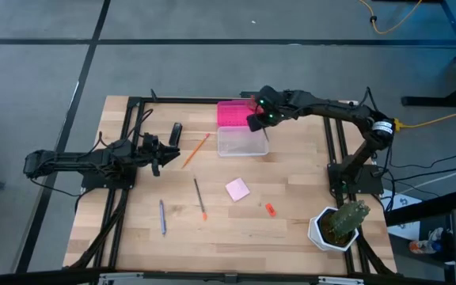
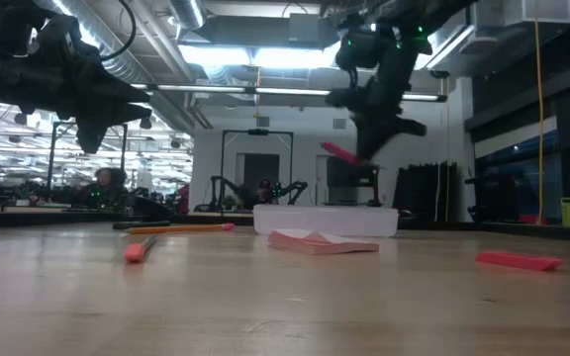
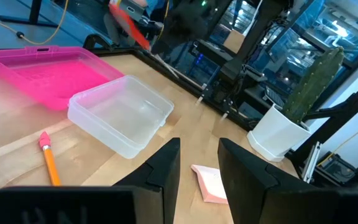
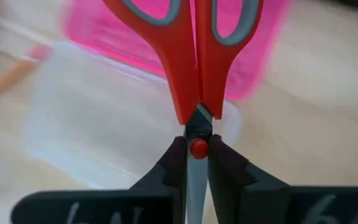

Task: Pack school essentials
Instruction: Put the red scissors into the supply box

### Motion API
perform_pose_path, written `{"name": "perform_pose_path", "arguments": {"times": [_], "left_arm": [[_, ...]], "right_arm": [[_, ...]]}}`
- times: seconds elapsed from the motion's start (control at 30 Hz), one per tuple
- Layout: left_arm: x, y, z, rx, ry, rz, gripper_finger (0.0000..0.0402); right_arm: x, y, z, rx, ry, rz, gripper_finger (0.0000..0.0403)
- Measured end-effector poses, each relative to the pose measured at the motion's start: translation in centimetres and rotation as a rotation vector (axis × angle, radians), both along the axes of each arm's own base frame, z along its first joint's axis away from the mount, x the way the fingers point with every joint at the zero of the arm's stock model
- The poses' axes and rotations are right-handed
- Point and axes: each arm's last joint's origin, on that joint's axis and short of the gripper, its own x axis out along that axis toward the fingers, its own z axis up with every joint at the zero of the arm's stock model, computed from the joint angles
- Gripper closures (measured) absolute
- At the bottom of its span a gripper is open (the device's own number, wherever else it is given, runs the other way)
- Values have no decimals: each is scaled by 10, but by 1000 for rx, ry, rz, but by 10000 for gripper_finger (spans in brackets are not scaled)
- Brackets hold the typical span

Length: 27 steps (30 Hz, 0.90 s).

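My right gripper [image 1: 258, 120] hangs above the far edge of the clear plastic box [image 1: 242, 141] and is shut on the red-handled scissors [image 4: 185, 68]. In the low view they slant down below the gripper [image 2: 342, 152]. My left gripper [image 1: 161, 152] is open and hovers at the table's left, touching nothing. The orange pencil [image 1: 196, 150] and the small black oblong item [image 1: 176, 133] lie just beside it. Two slim pens [image 1: 199, 194] [image 1: 163, 215], the pink notepad [image 1: 237, 189] and the orange-red piece [image 1: 269, 209] lie flat on the near half of the table. My right gripper pinches the scissors at the pivot [image 4: 197, 148], between its two fingers [image 4: 174, 163]. The red handles point away from the gripper and the grey blades run back between the fingers. The scissors are lifted clear, over the box and the pink lid.
The pink lid [image 1: 232, 113] lies flat against the box's far side. A cactus in a white pot [image 1: 339, 226] stands at the near right corner. Bare wood lies around the notepad and the pens.
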Motion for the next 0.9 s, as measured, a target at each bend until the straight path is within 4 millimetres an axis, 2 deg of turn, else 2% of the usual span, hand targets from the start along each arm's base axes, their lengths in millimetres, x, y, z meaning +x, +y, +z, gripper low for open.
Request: {"name": "perform_pose_path", "arguments": {"times": [0.07, 0.17, 0.43, 0.6, 0.9], "left_arm": [[0, 0, 0, 0, 0, 0, 298], [0, 0, 0, 0, 0, 0, 298], [0, 0, 0, 1, 0, 0, 298], [0, 0, 0, 2, 0, 0, 298], [0, 0, 0, 1, 0, 0, 298]], "right_arm": [[7, 4, 5, -26, -39, 33, 360], [20, 9, 3, -45, -78, 80, 360], [50, 20, -45, -40, 25, 247, 360], [55, 23, -61, -87, 105, 426, 360], [58, 23, -74, -155, 180, 704, 360]]}}
